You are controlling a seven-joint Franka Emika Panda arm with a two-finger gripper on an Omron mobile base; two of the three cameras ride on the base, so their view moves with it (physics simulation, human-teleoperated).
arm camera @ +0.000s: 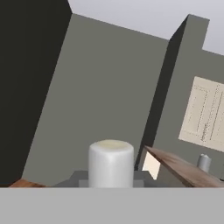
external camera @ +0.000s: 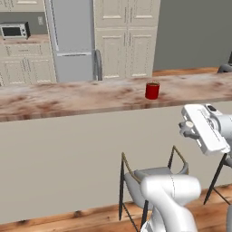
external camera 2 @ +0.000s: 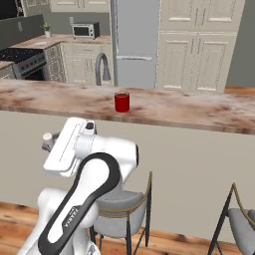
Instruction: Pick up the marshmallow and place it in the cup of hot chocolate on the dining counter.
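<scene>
A microwave (external camera: 14,31) sits left of the fridge (external camera: 72,41); stools (external camera: 154,179) stand on the wood floor.

gripper (arm camera: 111,186) clamps marshmallow (arm camera: 111,162).

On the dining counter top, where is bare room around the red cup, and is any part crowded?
The dining counter looks bare on both sides of the cup of hot chocolate: a long stretch toward the refrigerator side, a shorter one toward the far end. Nothing crowds the cup. Below the counter front, the stools and the arm fill the space.
</scene>
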